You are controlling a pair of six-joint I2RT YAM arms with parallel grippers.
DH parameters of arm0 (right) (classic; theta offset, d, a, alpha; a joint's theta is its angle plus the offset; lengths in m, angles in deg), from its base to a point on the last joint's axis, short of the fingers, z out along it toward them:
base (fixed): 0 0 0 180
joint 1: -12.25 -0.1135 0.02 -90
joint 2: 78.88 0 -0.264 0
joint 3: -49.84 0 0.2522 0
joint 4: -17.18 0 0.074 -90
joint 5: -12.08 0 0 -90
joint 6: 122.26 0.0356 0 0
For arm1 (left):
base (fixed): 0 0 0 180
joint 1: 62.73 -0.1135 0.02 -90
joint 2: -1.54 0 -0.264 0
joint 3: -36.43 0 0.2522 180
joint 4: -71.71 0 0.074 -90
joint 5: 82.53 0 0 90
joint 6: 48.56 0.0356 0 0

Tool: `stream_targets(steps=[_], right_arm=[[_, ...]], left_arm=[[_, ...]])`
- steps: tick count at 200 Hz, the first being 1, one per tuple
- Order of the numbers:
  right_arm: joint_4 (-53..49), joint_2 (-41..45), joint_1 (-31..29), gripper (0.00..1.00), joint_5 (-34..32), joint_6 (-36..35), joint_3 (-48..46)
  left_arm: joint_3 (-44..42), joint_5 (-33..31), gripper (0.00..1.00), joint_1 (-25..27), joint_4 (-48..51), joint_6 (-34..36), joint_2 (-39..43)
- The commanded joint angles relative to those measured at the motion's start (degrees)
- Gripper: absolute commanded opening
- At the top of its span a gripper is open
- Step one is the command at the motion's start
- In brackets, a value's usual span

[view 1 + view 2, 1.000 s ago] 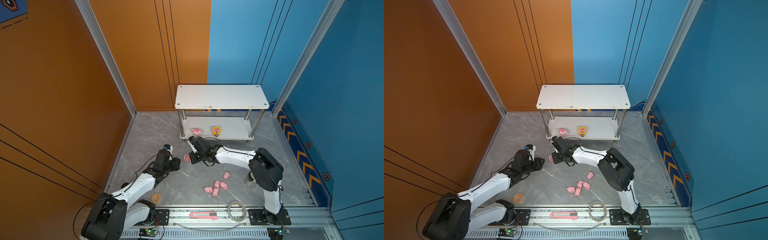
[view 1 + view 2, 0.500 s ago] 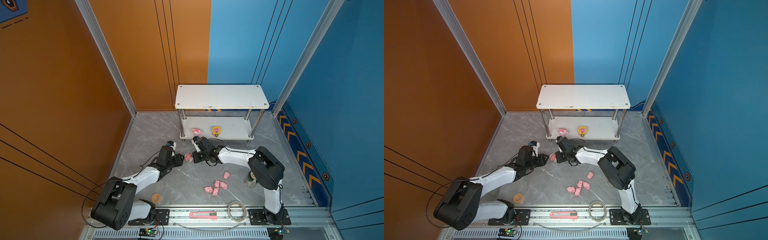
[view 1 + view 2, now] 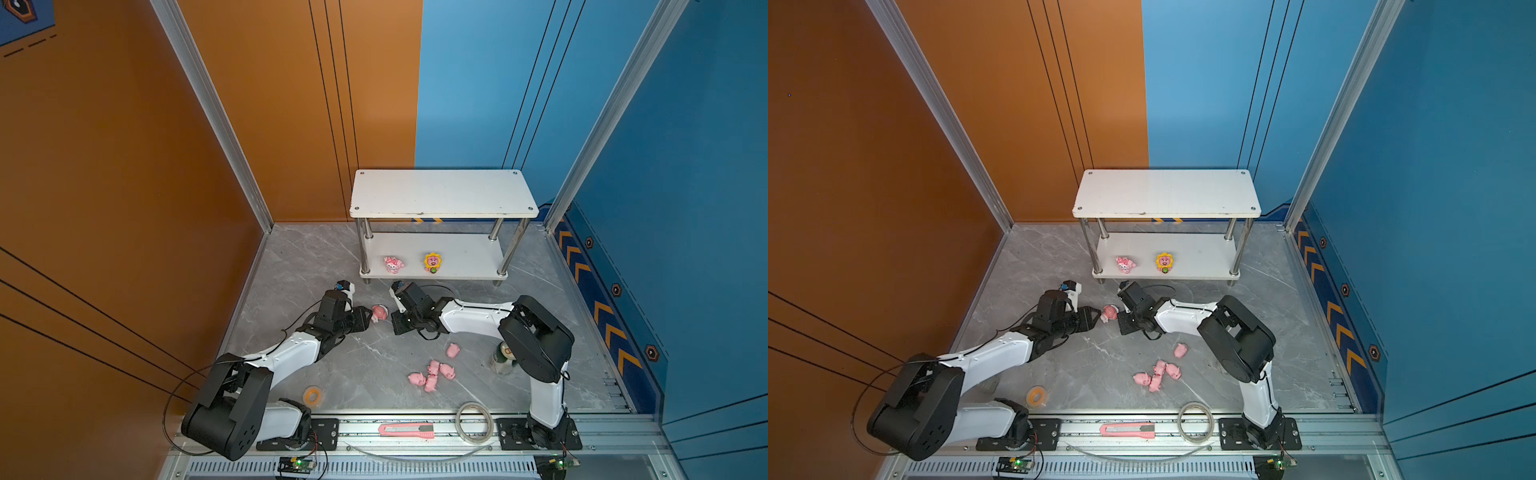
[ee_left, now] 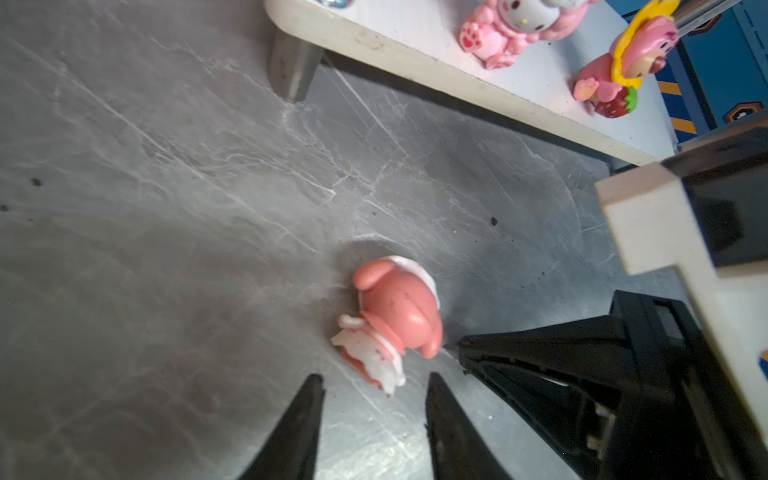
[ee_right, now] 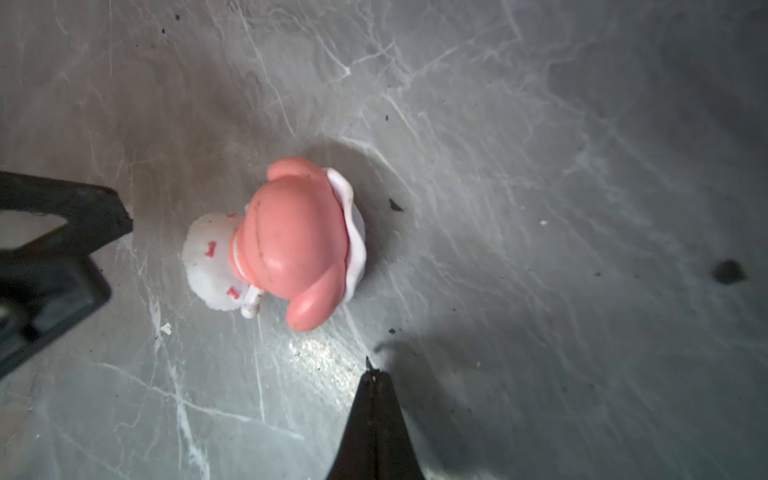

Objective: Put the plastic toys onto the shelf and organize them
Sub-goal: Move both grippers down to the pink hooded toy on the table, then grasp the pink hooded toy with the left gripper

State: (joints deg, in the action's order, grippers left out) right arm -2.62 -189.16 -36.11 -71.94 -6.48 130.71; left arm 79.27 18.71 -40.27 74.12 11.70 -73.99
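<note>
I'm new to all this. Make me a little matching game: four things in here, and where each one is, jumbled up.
Things:
1 sunflower-faced toy
2 little pink pigs
3 pink utility knife
4 pink-hooded figurine

Places:
A on the front metal rail
B lying on the floor between left pincer and right pincer
C on the lower tier of the shelf
D huddled together on the floor

Pairs: 1-C, 2-D, 3-A, 4-B

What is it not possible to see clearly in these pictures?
White-pink figurine: face not visible; both wrist views show only its back.
Green can: mostly behind the right arm in a top view.
Pink pigs: too small for detail in both top views.
Shelf: top board hides the tops of the back legs.
</note>
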Motion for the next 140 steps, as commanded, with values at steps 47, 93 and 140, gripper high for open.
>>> stream_targets(steps=[47, 93, 140], right_arm=[[-3.28, 10.8, 3.26, 0.0, 1.75, 2.1, -2.35], [-5.07, 14.25, 3.87, 0.0, 2.27, 1.12, -3.29], [-4.88, 15.8, 5.26, 0.0, 3.16, 1.03, -4.68]], left_arm=[[3.37, -13.01, 0.72, 7.62, 8.4, 18.03, 0.45], [4.81, -12.37, 0.78, 4.95, 7.4, 20.07, -6.21], [5.99, -9.93, 0.66, 5.31, 6.08, 19.01, -11.71]])
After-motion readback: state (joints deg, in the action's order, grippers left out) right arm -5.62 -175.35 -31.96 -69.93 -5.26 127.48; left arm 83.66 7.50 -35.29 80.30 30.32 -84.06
